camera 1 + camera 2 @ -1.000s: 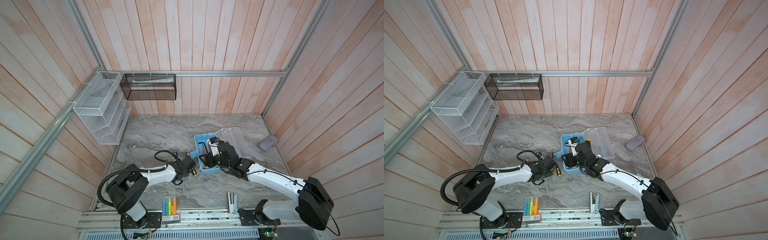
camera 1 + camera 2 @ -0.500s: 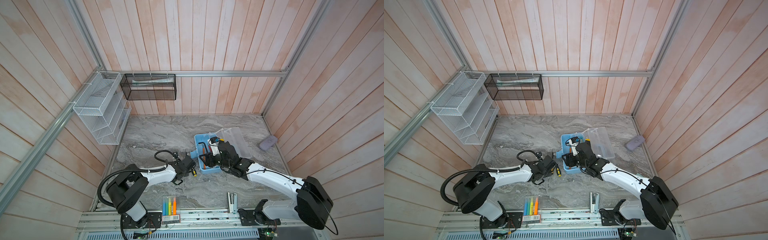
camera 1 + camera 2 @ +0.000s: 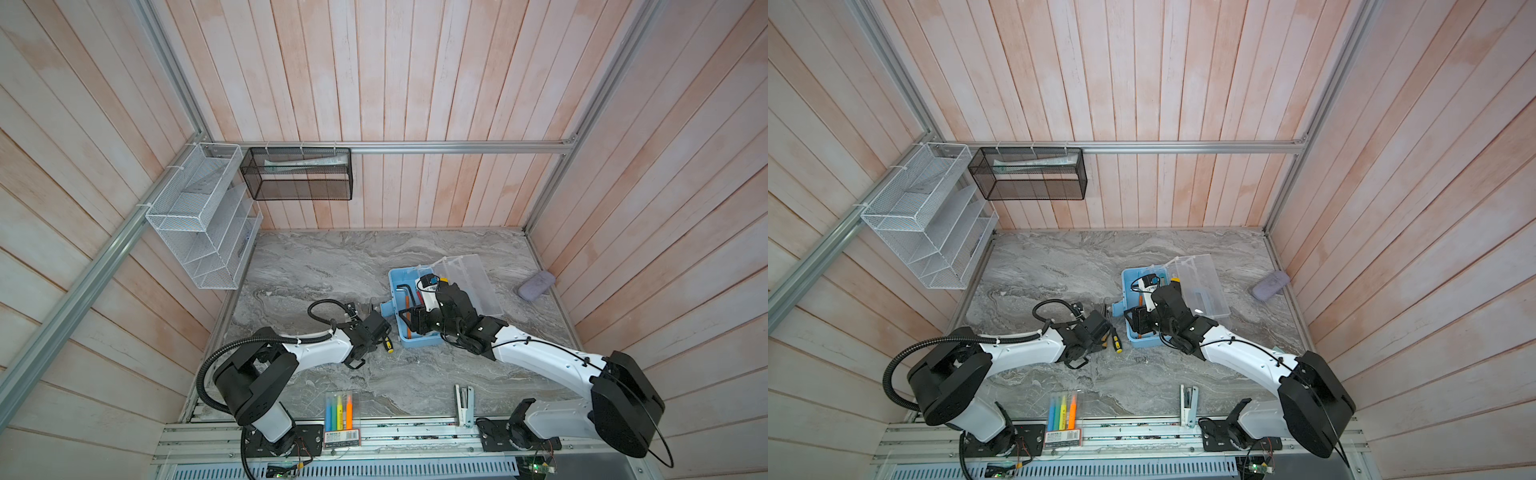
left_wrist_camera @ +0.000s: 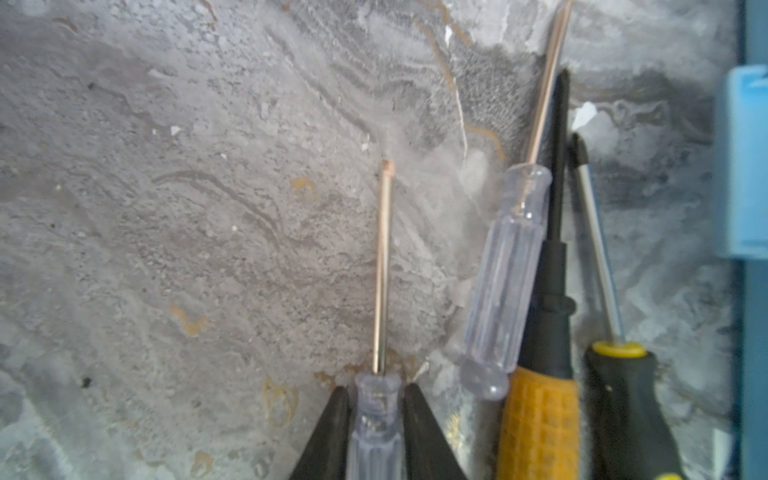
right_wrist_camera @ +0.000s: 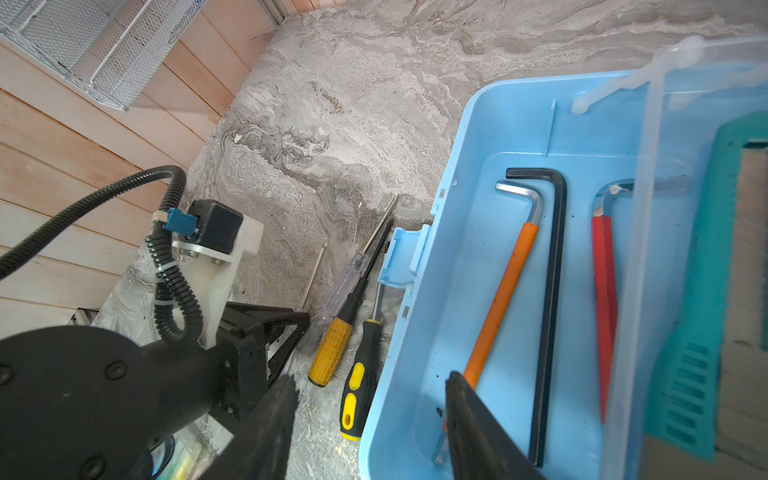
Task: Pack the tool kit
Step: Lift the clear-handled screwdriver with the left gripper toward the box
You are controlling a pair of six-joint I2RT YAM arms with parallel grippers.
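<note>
Your left gripper point(image 4: 376, 390) reaches low and forward, clamped on a clear-handled screwdriver point(image 4: 376, 432); your right gripper point(image 5: 370, 378) points downward, jaws standing apart, elbow bent behind it.

Screwdrivers point(image 3: 387, 344) left of box point(image 3: 415, 341); hex keys point(image 3: 406, 291) inside.

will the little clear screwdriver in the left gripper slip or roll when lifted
The clear-handled screwdriver has a smooth rounded handle, so it may swivel or slip in the left gripper. Thin and small: probably light, stiff.

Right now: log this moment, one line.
left gripper: shut on clear screwdriver | right gripper: open, above blue box | lid: open
</note>
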